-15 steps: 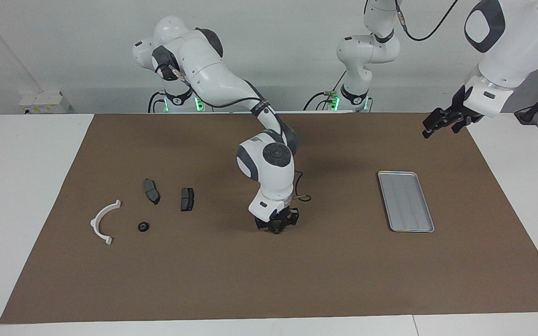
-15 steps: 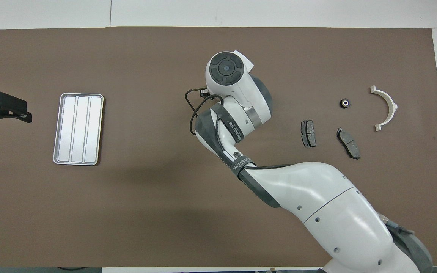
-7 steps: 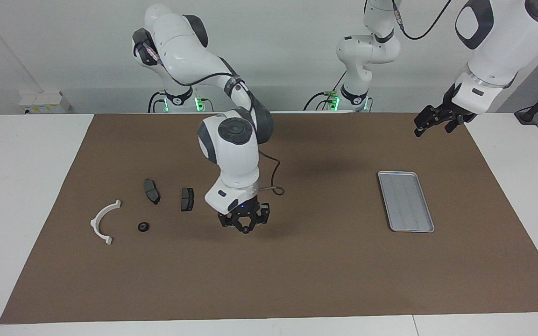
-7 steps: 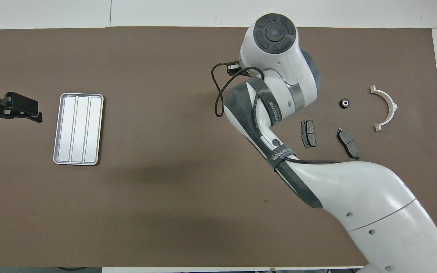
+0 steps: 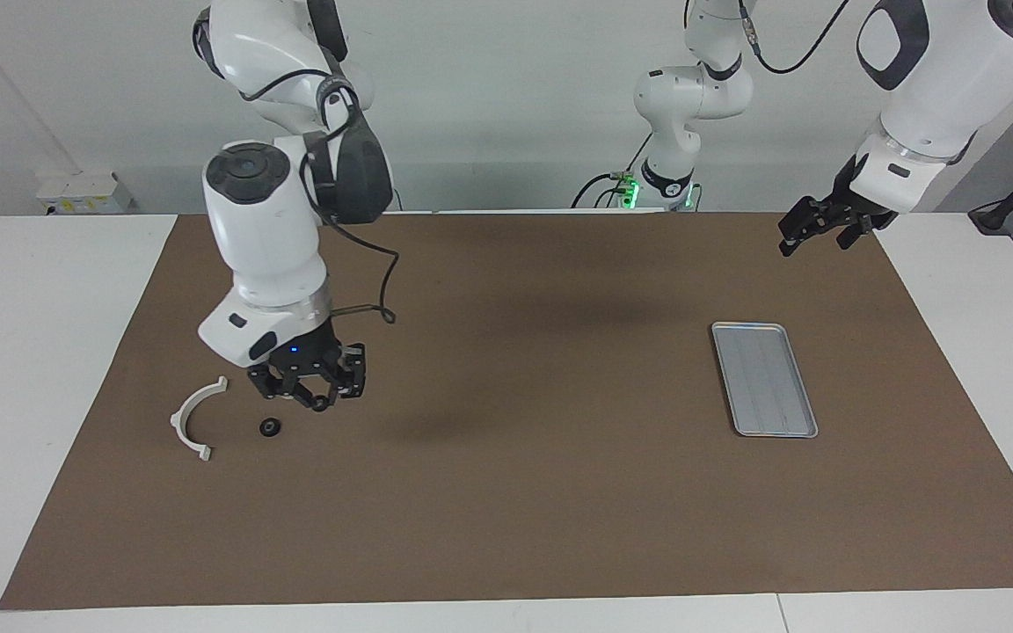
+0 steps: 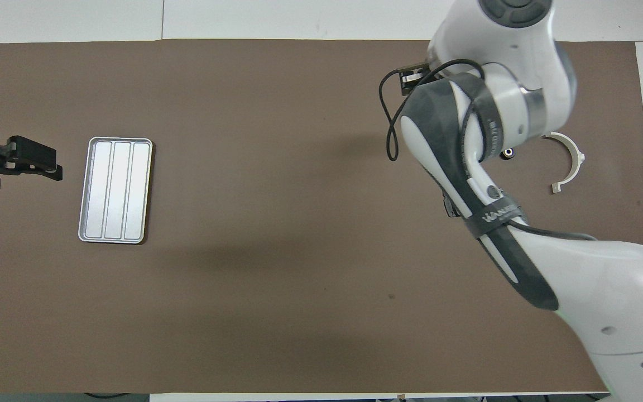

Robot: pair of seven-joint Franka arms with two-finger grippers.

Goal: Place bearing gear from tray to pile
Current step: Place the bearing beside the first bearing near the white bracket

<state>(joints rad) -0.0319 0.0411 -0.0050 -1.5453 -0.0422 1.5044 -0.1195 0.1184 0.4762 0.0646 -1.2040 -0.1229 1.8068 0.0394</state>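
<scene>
The right claw [image 5: 319,397] moves high over the brown mat [image 5: 506,510], fingertips pinched together. Something small sits between them. Just beside and below it, toward the white half-ring [image 5: 178,417], a bearing gear [image 5: 270,427] lies on the mat among the pile's parts, where the task wants it. The tray [image 5: 766,378] lies well apart from this claw, toward the left arm's end of the bench, and looks bare. The left claw [image 5: 826,230] waits with spread fingers above the mat's edge near the tray, clear of the work.
</scene>
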